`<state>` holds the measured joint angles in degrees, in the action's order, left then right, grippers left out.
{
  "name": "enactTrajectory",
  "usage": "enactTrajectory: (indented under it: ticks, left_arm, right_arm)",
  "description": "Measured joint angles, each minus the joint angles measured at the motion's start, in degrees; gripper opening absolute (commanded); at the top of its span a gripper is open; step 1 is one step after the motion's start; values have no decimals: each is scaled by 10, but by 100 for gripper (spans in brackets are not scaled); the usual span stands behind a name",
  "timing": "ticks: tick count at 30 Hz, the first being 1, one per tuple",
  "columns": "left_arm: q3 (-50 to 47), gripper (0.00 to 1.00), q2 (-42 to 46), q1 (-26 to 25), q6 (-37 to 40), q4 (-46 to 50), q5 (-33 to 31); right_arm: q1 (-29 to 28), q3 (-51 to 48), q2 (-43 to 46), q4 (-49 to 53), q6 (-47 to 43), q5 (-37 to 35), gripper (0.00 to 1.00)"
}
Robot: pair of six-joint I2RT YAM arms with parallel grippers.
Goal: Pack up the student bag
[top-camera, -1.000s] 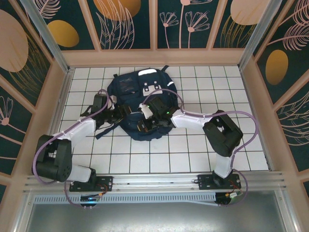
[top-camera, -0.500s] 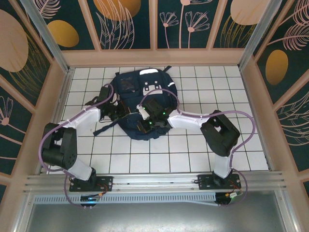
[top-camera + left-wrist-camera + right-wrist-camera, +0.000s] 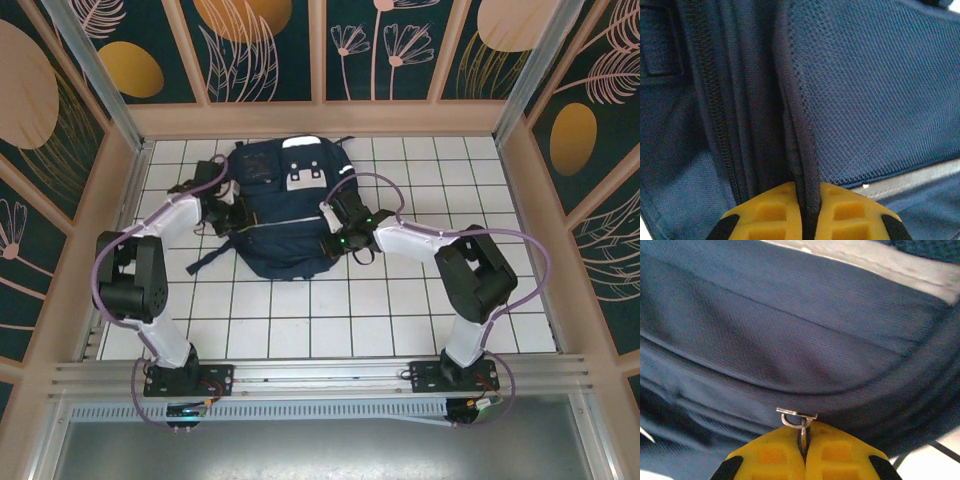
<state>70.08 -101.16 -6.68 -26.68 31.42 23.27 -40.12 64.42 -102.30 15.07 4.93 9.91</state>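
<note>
Left hand (image 3: 807,200): pinches tight on student bag (image 3: 285,215) at its piped left edge. Right hand (image 3: 804,446): clamps metal zipper pull (image 3: 797,417) on right rim. Lies mid-far on surface (image 3: 400,320), top close to back wall (image 3: 320,118); bare tiles nearer and rightward.

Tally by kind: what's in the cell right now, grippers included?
student bag: 1
grippers: 2 (left gripper, right gripper)
Total: 3

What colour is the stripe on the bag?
The stripe on the bag is grey-white, clearest in the right wrist view.
</note>
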Motion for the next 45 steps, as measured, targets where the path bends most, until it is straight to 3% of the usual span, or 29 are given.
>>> enactTrajectory:
  ticks: [3,6,10,17,22,29,31,36,45]
  left_arm:
    - [80,24,-53,29,25,53,12]
    - [144,38,-92,49,30,46,-7]
    - [142,44,-67,69,16,31,-44]
    - [-75,51,118,57,-43,30,-57]
    - [-153,53,184,30,-121,11,-53]
    - [-186,51,191,-10,-225,-81,-45]
    - [-196,46,191,-16,-245,-105,-45]
    - [-203,1,169,-17,-262,-119,-60]
    - [-160,0,131,-24,-162,-67,-90]
  right_arm:
    - [-24,5,0,-14,-8,23,0]
    - [-53,23,-2,2,-5,41,0]
    - [-80,63,-28,17,3,69,0]
    - [-100,104,-60,19,5,96,0]
    - [-107,106,-64,19,5,98,0]
    - [-129,114,-67,10,14,106,0]
    - [-135,114,-67,5,18,108,0]
    - [-142,114,-68,1,25,95,0]
    - [-121,70,-58,9,-12,24,0]
